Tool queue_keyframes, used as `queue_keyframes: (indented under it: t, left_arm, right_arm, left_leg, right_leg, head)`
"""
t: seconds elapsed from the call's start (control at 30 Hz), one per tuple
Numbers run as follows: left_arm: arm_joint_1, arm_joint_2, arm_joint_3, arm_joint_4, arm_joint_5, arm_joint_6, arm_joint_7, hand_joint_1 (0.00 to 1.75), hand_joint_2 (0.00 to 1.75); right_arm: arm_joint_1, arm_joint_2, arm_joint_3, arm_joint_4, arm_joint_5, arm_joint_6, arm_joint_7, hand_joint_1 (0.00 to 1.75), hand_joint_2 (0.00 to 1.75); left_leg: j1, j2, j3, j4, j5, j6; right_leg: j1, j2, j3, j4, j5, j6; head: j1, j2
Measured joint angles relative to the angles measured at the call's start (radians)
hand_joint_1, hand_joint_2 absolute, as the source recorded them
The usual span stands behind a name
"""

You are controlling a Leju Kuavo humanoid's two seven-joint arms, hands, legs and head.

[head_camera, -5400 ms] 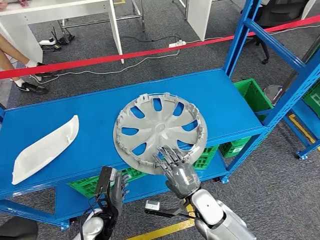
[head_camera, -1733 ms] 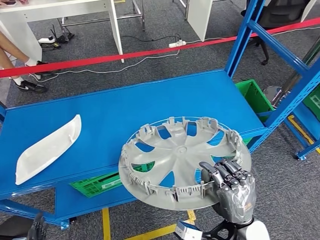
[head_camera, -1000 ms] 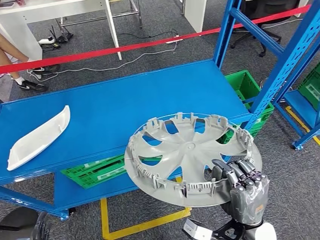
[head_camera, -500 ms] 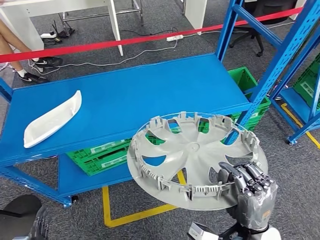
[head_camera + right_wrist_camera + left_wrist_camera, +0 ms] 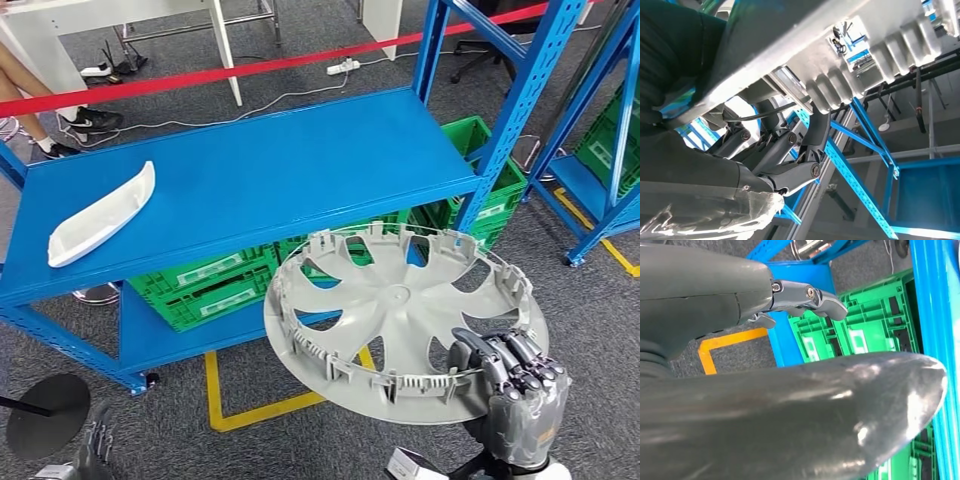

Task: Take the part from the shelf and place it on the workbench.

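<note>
I am looking left to right: my left hand (image 5: 90, 450) is hanging low by the floor, grip unclear, while my right hand (image 5: 521, 395) is clamping the near rim of the grey wheel cover (image 5: 404, 320), clear of the blue shelf (image 5: 249, 170), seemingly light, stiff plastic, likely to tip

hubcap (image 5: 400, 310): light grey | shelf (image 5: 249, 180): blue | crates (image 5: 204, 290): green | trim piece (image 5: 102, 215): white | floor tape (image 5: 249, 415): yellow | barrier tape (image 5: 226, 72): red | carpet (image 5: 596, 300): dark grey
</note>
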Motion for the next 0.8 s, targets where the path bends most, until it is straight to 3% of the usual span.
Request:
queue_keyframes:
  t: [0.07,0.17,0.2,0.23,0.3,0.33,0.37,0.4,0.43,0.47,0.53,0.57,0.6,0.67,0.7,0.73,0.8]
  left_arm:
    - [-0.003,0.0,-0.012,-0.001,-0.005,-0.001,0.0,0.0,0.0]
    - [-0.006,0.002,-0.031,0.0,-0.008,0.006,0.0,0.0,0.0]
    - [-0.007,0.002,-0.038,0.0,-0.006,0.01,0.0,0.0,0.0]
    - [-0.009,0.003,-0.047,0.001,-0.004,0.014,0.0,0.0,0.0]
    - [-0.015,0.006,-0.067,0.004,0.001,0.02,0.0,0.0,0.0]
    - [-0.018,0.008,-0.075,0.006,0.003,0.023,0.0,0.0,0.0]
    - [-0.021,0.009,-0.083,0.009,0.006,0.025,0.0,0.0,0.0]
    - [-0.025,0.011,-0.091,0.013,0.009,0.028,0.0,0.0,0.0]
    - [-0.028,0.013,-0.099,0.017,0.012,0.03,0.0,0.0,0.0]
    - [-0.031,0.014,-0.108,0.021,0.016,0.033,0.0,0.0,0.0]
    - [-0.038,0.018,-0.125,0.028,0.025,0.04,0.0,0.0,0.0]
    - [-0.041,0.02,-0.133,0.032,0.029,0.044,0.0,0.0,0.0]
    - [-0.045,0.023,-0.142,0.036,0.034,0.047,0.0,0.0,0.0]
    - [-0.051,0.029,-0.157,0.046,0.041,0.055,0.0,0.0,0.0]
    - [-0.053,0.033,-0.165,0.052,0.045,0.058,0.0,0.0,0.0]
    - [-0.054,0.037,-0.174,0.057,0.048,0.06,0.0,0.0,0.44]
    - [-0.057,0.046,-0.192,0.066,0.058,0.063,0.0,0.0,1.31]
  right_arm:
    - [0.005,0.004,-0.006,-0.01,0.002,0.0,0.006,1.75,1.75]
    - [0.016,0.005,-0.011,-0.022,0.006,0.0,0.03,1.73,1.75]
    - [0.023,0.005,-0.013,-0.025,0.008,0.0,0.037,1.71,1.75]
    - [0.029,0.005,-0.016,-0.028,0.01,0.0,0.043,1.66,1.75]
    - [0.038,0.005,-0.022,-0.033,0.014,0.0,0.05,1.58,1.75]
    - [0.04,0.005,-0.024,-0.034,0.015,0.0,0.052,1.52,1.75]
    - [0.043,0.005,-0.026,-0.037,0.017,0.0,0.053,1.44,1.75]
    - [0.046,0.005,-0.027,-0.04,0.019,0.0,0.055,1.26,1.75]
    - [0.048,0.005,-0.028,-0.044,0.021,0.0,0.058,0.93,1.75]
    - [0.049,0.005,-0.029,-0.048,0.025,0.0,0.062,0.61,1.75]
    - [0.049,0.005,-0.031,-0.058,0.035,0.0,0.07,0.14,1.75]
    - [0.051,0.004,-0.032,-0.063,0.041,0.0,0.076,0.09,1.75]
    - [0.054,0.004,-0.034,-0.067,0.048,0.0,0.083,0.07,1.75]
    - [0.064,0.004,-0.037,-0.073,0.06,0.0,0.098,0.08,1.75]
    - [0.067,0.004,-0.038,-0.076,0.065,0.0,0.103,0.09,1.75]
    - [0.069,0.003,-0.039,-0.081,0.068,0.0,0.107,0.1,1.75]
    - [0.073,0.003,-0.041,-0.09,0.071,0.0,0.112,0.13,1.75]
  left_leg:
    - [-0.003,-0.002,0.06,-0.103,-0.003,0.009]
    - [-0.004,-0.001,0.044,-0.123,0.005,0.028]
    - [-0.004,0.001,0.033,-0.123,0.015,0.036]
    - [-0.003,0.002,0.022,-0.125,0.026,0.044]
    - [-0.004,0.003,-0.002,-0.124,0.047,0.053]
    - [-0.006,0.004,-0.016,-0.123,0.059,0.055]
    - [-0.008,0.004,-0.031,-0.123,0.07,0.056]
    - [-0.01,0.004,-0.046,-0.121,0.082,0.055]
    - [-0.012,0.004,-0.061,-0.12,0.093,0.054]
    - [-0.012,0.004,-0.075,-0.117,0.103,0.052]
    - [-0.016,0.002,-0.095,-0.11,0.121,0.045]
    - [-0.017,0.002,-0.1,-0.108,0.131,0.041]
    - [-0.017,0.002,-0.104,-0.107,0.14,0.037]
    - [-0.015,0.001,-0.111,-0.107,0.152,0.027]
    - [-0.015,0.001,-0.117,-0.099,0.14,0.02]
    - [-0.013,0.0,-0.129,-0.071,0.107,0.013]
    - [-0.007,0.0,-0.163,0.041,0.006,-0.001]
  right_leg:
    - [0.002,0.0,-0.013,0.002,0.017,0.012]
    - [0.001,0.001,-0.034,0.004,0.034,0.028]
    - [0.0,0.001,-0.045,0.018,0.015,0.033]
    - [-0.001,0.001,-0.059,0.053,-0.022,0.037]
    - [-0.002,0.001,-0.092,0.171,-0.122,0.043]
    - [-0.002,0.001,-0.102,0.233,-0.154,0.045]
    - [-0.001,0.001,-0.1,0.274,-0.161,0.046]
    - [-0.001,0.001,-0.086,0.287,-0.146,0.045]
    - [-0.001,0.001,-0.054,0.264,-0.118,0.043]
    - [0.0,0.001,-0.004,0.208,-0.093,0.04]
    - [0.004,0.0,0.108,0.057,-0.094,0.033]
    - [0.005,-0.001,0.142,0.001,-0.107,0.029]
    - [0.008,-0.001,0.155,-0.028,-0.118,0.025]
    - [0.007,-0.002,0.138,-0.032,-0.108,0.011]
    - [0.006,-0.003,0.128,-0.031,-0.1,0.004]
    - [0.003,-0.004,0.117,-0.032,-0.09,-0.004]
    - [0.0,-0.004,0.095,-0.032,-0.07,-0.012]
  head:
    - [0.001,0.0]
    - [0.001,0.0]
    - [0.003,0.0]
    - [0.004,0.0]
    - [0.007,0.0]
    - [0.007,0.0]
    - [0.007,0.0]
    - [0.007,0.0]
    - [0.007,0.0]
    - [0.006,0.0]
    - [0.006,0.0]
    - [0.006,0.0]
    - [0.007,0.0]
    - [0.01,0.0]
    - [0.009,0.0]
    - [0.006,0.0]
    - [0.0,0.0]
